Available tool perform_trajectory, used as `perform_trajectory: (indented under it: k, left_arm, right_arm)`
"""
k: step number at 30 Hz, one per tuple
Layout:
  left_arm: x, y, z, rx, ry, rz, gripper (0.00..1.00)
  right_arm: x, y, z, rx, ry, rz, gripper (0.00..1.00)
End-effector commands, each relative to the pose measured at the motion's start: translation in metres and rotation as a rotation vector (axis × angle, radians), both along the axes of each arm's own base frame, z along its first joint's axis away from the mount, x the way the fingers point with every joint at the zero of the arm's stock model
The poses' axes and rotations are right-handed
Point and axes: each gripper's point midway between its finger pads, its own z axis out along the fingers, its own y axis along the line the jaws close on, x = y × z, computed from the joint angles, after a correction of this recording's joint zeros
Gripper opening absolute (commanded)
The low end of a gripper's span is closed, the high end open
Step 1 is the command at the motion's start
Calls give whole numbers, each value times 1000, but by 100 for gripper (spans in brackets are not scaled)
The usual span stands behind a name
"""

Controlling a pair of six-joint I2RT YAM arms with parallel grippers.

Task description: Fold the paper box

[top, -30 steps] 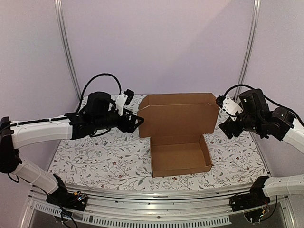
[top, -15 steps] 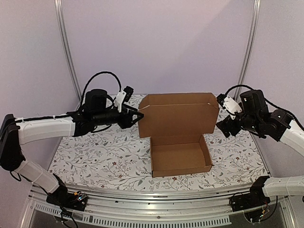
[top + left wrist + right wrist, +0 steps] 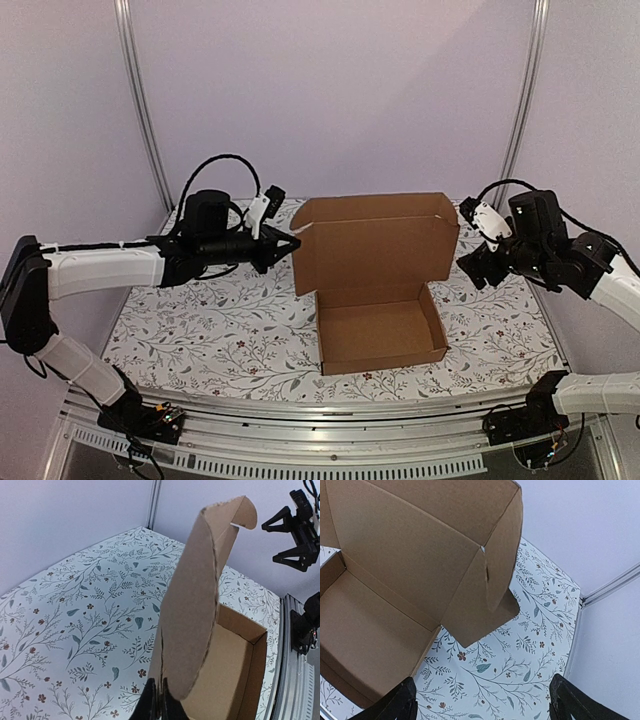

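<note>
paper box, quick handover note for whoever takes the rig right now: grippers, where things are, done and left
Left gripper: shut on the lid's left side flap.
Right gripper: open, beside the lid's right edge, touching nothing.
Paper box: mid-table on the floral cloth; tray walls up, lid upright at the back.
Done: tray formed.
Left: fold the lid flaps in, close the lid, tuck it.

I see a floral tablecloth (image 3: 215, 330) across the lower middle, one metal post (image 3: 140, 110) upper left, a second post (image 3: 526, 100) upper right, and a pale wall (image 3: 330, 90) behind.
</note>
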Motion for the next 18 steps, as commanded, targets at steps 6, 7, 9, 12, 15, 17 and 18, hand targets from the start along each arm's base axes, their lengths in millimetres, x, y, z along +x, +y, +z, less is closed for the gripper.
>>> perform_trajectory:
  k: [6, 7, 9, 12, 15, 17, 18]
  left_arm:
    - [3, 1, 6, -3, -23, -9, 0]
    - [2, 2, 6, -1, -24, -10, 0]
    - [-2, 4, 5, -3, -23, -14, 0]
    - [-9, 6, 6, -2, -17, -25, 0]
    - [-16, 10, 9, -11, -19, -34, 0]
    - [-21, 13, 11, -16, -20, -38, 0]
    - [-23, 14, 10, -15, -19, -41, 0]
  right_arm:
    - [5, -8, 7, 32, -9, -3, 90]
    - [5, -8, 8, 36, -10, 5, 90]
    - [6, -7, 11, 47, -14, 26, 90]
    - [11, -7, 17, 87, -10, 58, 89]
    - [21, -4, 20, 147, 22, 92, 88]
    - [30, -6, 20, 169, 42, 98, 87]
    - [34, -6, 20, 180, 52, 110, 86]
